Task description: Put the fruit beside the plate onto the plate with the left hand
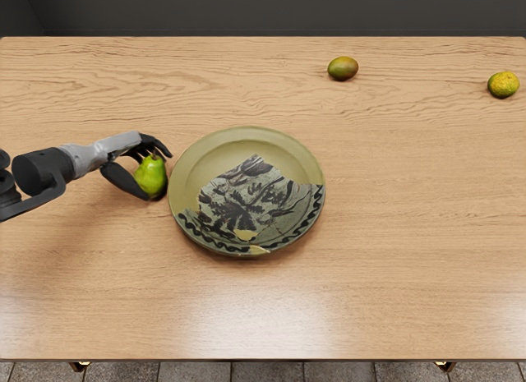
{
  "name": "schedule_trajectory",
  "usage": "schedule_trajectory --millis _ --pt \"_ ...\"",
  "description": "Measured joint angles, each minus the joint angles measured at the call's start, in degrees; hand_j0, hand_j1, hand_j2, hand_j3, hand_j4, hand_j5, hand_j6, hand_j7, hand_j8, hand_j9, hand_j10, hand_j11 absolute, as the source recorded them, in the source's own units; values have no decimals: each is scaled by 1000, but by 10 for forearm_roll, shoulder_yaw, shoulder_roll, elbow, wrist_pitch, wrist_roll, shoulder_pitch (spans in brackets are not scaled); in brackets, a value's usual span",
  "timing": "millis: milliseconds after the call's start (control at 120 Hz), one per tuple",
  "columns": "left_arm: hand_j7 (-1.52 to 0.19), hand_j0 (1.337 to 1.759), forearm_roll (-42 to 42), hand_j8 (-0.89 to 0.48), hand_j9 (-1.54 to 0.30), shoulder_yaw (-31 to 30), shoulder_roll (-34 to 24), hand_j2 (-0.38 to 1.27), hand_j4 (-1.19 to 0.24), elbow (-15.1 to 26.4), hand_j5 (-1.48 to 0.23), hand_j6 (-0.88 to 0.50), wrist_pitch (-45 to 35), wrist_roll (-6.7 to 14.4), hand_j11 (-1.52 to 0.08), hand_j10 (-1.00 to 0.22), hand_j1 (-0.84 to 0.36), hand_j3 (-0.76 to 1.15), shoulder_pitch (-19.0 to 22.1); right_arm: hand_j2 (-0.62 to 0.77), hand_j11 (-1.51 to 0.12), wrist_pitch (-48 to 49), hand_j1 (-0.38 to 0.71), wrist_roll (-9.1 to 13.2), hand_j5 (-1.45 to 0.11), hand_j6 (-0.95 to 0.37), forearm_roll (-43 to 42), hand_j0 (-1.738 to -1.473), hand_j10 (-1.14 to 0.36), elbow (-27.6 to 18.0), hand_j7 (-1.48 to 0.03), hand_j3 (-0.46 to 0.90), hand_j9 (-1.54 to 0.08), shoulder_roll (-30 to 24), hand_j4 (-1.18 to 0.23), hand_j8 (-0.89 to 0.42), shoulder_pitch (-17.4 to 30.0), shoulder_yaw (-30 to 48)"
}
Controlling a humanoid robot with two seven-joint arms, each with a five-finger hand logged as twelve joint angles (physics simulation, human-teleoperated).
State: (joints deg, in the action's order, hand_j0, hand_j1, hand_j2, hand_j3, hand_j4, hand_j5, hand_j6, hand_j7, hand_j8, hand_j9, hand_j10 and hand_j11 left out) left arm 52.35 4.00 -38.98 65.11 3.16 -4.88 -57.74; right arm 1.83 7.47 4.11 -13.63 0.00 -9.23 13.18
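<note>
Pear is located just beside the left rim of the plate, not on it. You see the left hand closed around the pear, over the table.

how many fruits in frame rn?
3. A green pear in the left hand, beside the plate's left rim; a green-red fruit at the far edge, right of centre; a yellow-green fruit near the far right corner. None seem hidden.

Item count, as observed at the table, quantity one:
- Plate: one.
- Fruit: three in total, namely one pear, one oval fruit and one round fruit.
- Left hand: one.
</note>
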Motion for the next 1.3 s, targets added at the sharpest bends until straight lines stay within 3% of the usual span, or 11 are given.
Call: schedule_trajectory --millis 108,308,475,1075,1300 --pt "-570 1657 0 -419 -572 0 0 87 -423 -1 -566 -407 3 0 -574 -417 -154 0 0 -6 -35 0 -317 0 -35 -26 0 -1658 -26 0 -35 0 -35 0 -26 -26 0 0" --pt "-636 1655 1 -419 -637 3 -1 114 -593 -4 -619 -423 24 1 -634 -486 -159 0 0 -6 -35 0 -317 0 -35 -26 0 -1658 -27 0 -35 0 -35 0 -26 -26 0 0" --pt "-690 1655 1 -402 -695 3 -1 166 -535 -5 -664 -409 44 1 -696 -492 -195 0 -3 -6 -34 0 -317 0 -34 -26 0 -1658 -26 -1 -34 0 -34 0 -26 -26 0 0" --pt "-846 1655 -1 -348 -861 1 -13 298 -662 -8 -827 -428 74 1 -862 -461 -219 0 -7 -6 -35 0 -317 0 -35 -26 0 -1658 -26 -1 -35 0 -35 0 -26 -26 0 0" --pt "-890 1655 -4 -343 -907 6 -22 452 -684 -4 -889 -440 91 0 -907 -466 -236 0 -14 -6 -34 0 -317 0 -34 -26 0 -1658 -26 -1 -34 0 -34 0 -26 -26 -1 0"
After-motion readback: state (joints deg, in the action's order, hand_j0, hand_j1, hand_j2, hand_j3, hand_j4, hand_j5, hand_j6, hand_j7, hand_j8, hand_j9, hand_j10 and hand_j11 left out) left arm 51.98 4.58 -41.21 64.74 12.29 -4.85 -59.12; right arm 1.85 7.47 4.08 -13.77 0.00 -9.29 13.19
